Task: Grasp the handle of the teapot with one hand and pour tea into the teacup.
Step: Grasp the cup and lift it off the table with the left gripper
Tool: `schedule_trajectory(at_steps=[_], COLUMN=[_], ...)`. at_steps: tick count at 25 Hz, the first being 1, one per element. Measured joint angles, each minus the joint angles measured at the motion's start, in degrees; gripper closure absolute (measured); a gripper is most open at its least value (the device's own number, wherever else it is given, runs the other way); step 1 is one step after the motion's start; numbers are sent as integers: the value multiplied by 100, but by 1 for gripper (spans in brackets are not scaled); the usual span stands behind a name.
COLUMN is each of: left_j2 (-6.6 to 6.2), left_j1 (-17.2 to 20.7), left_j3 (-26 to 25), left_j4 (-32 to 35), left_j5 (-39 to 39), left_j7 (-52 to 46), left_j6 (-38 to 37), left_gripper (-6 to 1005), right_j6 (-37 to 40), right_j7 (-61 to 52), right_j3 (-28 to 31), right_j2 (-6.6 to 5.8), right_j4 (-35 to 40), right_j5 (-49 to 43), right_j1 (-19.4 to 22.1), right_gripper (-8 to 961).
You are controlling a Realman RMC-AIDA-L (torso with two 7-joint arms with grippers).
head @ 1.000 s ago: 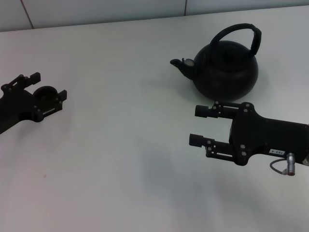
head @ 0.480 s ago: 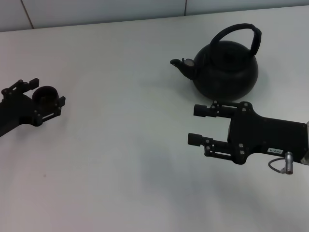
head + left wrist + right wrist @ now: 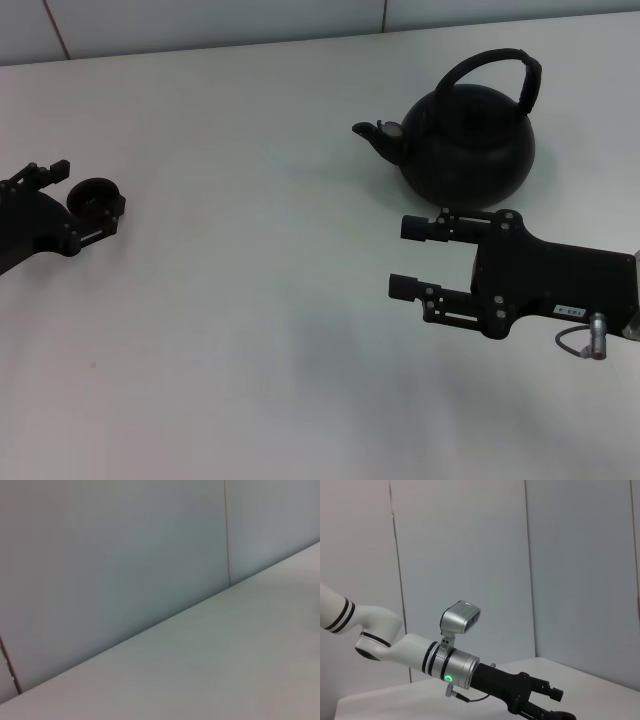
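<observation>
The teapot [image 3: 468,140] sits upper right on the bench [image 3: 250,300]; the right gripper [image 3: 405,258], spread, should be raised to its handle [image 3: 497,68]; the left gripper [image 3: 85,195] brackets the teacup [image 3: 92,195], mid-left

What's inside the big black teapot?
Can't tell. The teapot is closed on top, under its handle, so whatever is inside stays hidden.

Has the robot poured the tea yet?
No. The left gripper sits around the teacup at the table's left side. The right gripper hangs open near the teapot, not touching the handle. Grabbing the handle, lifting and pouring are all left.
</observation>
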State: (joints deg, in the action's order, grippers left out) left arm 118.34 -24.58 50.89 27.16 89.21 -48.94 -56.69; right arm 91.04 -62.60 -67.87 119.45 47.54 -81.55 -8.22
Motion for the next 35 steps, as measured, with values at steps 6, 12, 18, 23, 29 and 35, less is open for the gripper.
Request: schedule_trajectory(at_steps=[6,12,18,23,29,35], left_j2=[-15,-14,-4,4,7,7], left_j1=[-9,38,40,5,-25,-60], left_j3=[58,122,123,123,155,477], left_j4=[-26,-30,-36,-36,-36,-36], left_j5=[7,9,9,9,8,7], left_j7=[-51,-59,-22,-14,-12,-59], left_j6=[5,44,162,219,287,544], left_gripper=[151,152,153,153,154,155], right_j6=[0,4,1,0,0,-8], right_j7=[0,1,5,5,12,23], right_j3=[2,2,2,2,2,2], right_j2=[0,0,0,0,0,-4], right_j4=[0,0,0,0,0,0], right_j5=[-1,-1,-1,-1,-1,-1], right_j1=[-13,-21,-36,-39,-43,-64], right_gripper=[340,339,339,340,339,339])
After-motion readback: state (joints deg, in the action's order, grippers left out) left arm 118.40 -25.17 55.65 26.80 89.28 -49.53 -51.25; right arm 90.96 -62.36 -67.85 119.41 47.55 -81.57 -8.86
